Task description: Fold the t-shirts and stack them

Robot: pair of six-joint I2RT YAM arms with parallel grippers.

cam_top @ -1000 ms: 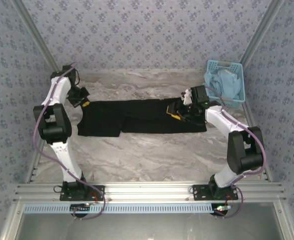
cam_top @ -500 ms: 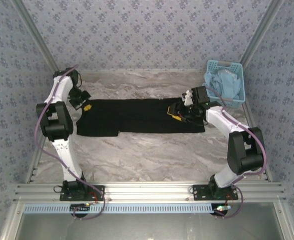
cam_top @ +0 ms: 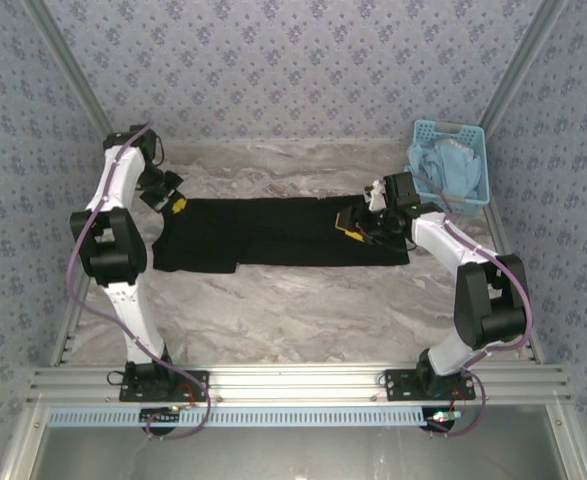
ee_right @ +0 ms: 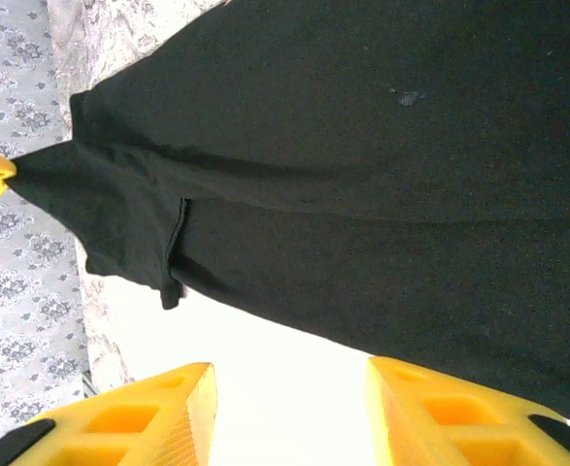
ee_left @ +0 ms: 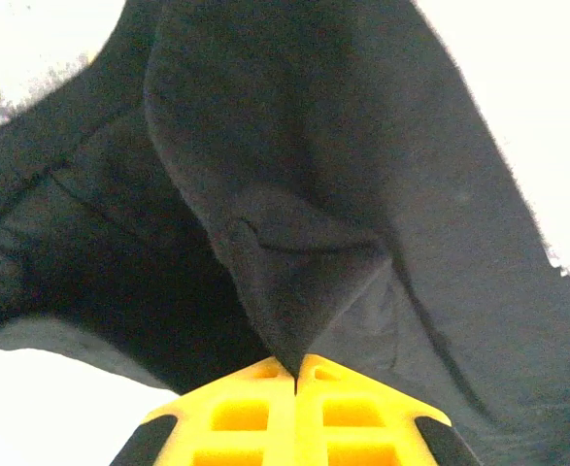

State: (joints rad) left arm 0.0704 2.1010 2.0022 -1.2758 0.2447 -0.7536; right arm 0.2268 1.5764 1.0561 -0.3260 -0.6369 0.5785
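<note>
My left pincer (cam_top: 178, 206), clenched on the far-left corner of the large black cloth t-shirt (cam_top: 283, 232) spread along the grey marbled table (cam_top: 293, 300), just nudged that corner inward; right pincer (cam_top: 356, 224) stays released over the right end, and folding is already under way.

The grey-white marble-patterned worktop (cam_top: 293, 310) carries a black short-sleeved cloth t-shirt (cam_top: 273, 232), lying as a long band across its middle, and a light blue plastic basket (cam_top: 479, 165) at its far right corner.
</note>
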